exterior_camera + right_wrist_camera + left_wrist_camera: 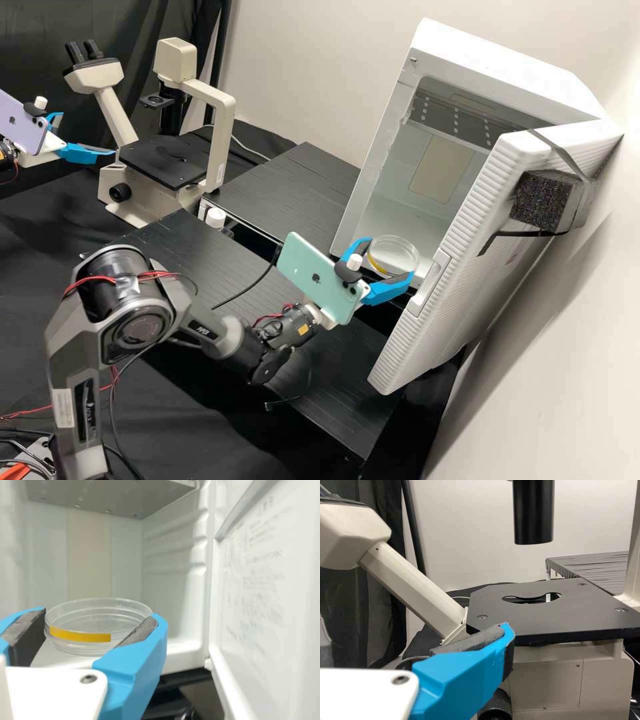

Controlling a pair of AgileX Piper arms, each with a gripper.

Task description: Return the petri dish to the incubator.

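Note:
In the high view my right gripper (391, 257) is at the mouth of the incubator (400, 100), shut on the clear petri dish (392, 252), which lies about level. The right wrist view has the dish (97, 621), a yellow strip on its side, between the dark pads of my gripper (101, 617), facing the white chamber (172, 595). Far off at the left of the high view, my left gripper (88, 133) stands open beside the microscope, holding nothing. In the left wrist view one blue finger of this gripper (420, 635) stands before the microscope stage.
The incubator door (460, 267) stands open, close to the right gripper's outer side. A grey shelf (453, 120) spans the upper chamber. The microscope (167, 157) is at the back left; black raised platforms (287, 190) lie between it and the incubator.

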